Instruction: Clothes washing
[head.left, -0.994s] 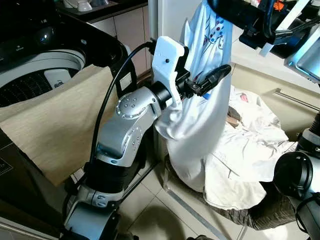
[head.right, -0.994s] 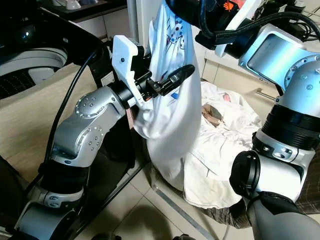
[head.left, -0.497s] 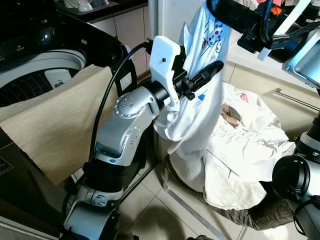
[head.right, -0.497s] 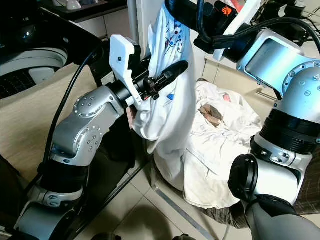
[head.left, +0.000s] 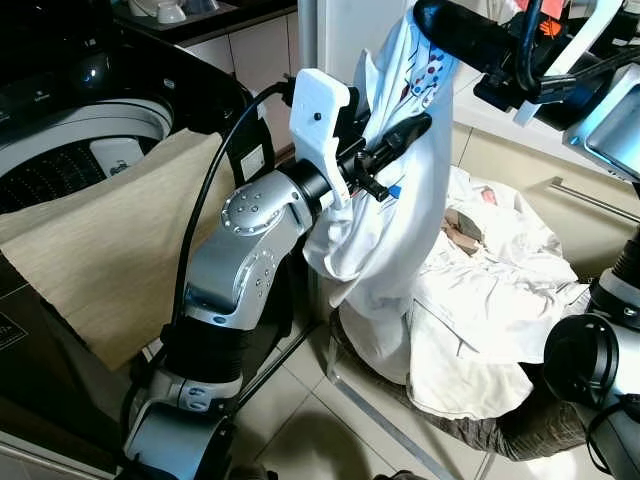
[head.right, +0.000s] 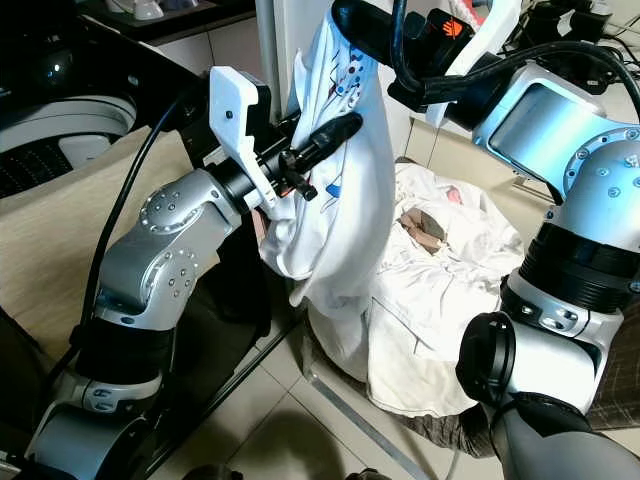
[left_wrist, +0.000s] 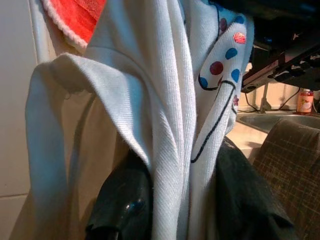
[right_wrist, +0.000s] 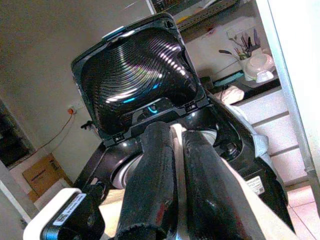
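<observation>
A white garment (head.left: 390, 230) with red and blue dots near its collar hangs upright between both grippers. My right gripper (head.left: 440, 15) is at the top of the head views, shut on the garment's upper end; in its wrist view a thin pale strip sits between the fingers (right_wrist: 150, 180). My left gripper (head.left: 415, 128) is lower down, shut on the garment's middle, with ribbed white fabric (left_wrist: 170, 125) pinched between its fingers (left_wrist: 122, 200). The garment's lower end drapes down onto the laundry pile (head.left: 490, 300).
A top-loading washing machine (head.left: 90, 130) stands at the left with its black lid (right_wrist: 135, 80) raised. A beige cloth (head.left: 110, 250) is draped over its front edge. The white laundry lies on a brown checked seat (head.left: 540, 420). Tiled floor (head.left: 300, 420) lies below.
My left gripper has moved slightly toward the washing machine, drawing the garment's middle with it. The right gripper has held its place at the top.
</observation>
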